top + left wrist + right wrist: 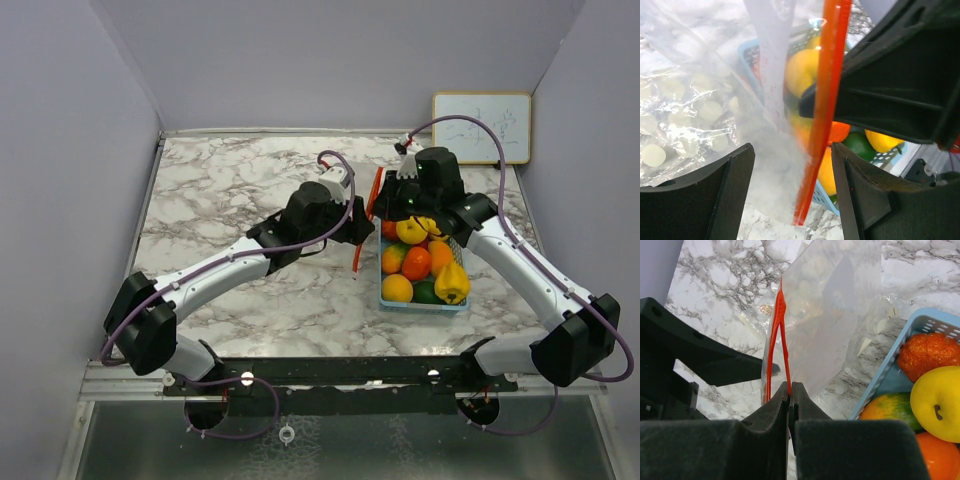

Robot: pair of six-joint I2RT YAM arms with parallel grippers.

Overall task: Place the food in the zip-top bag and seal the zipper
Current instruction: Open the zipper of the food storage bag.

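Observation:
The clear zip-top bag [835,315] hangs upright just left of the basket, its orange-red zipper [366,225] running down its edge. My right gripper [790,387] is shut on one strip of the zipper [785,340]; the two strips part slightly. My left gripper [792,150] is open, with the zipper [825,110] and bag film [700,100] between its fingers and apart from them. The food [416,263] lies in a blue basket [384,300]: yellow fruit [937,400], an orange-red piece [929,352], oranges, red tomato, yellow pepper [451,283] and green pieces. The bag holds no food.
A white board [481,127] leans on the back wall at the right. The marble table [230,190] stretches left of the bag. Grey walls close in both sides. The right arm reaches over the basket's far end.

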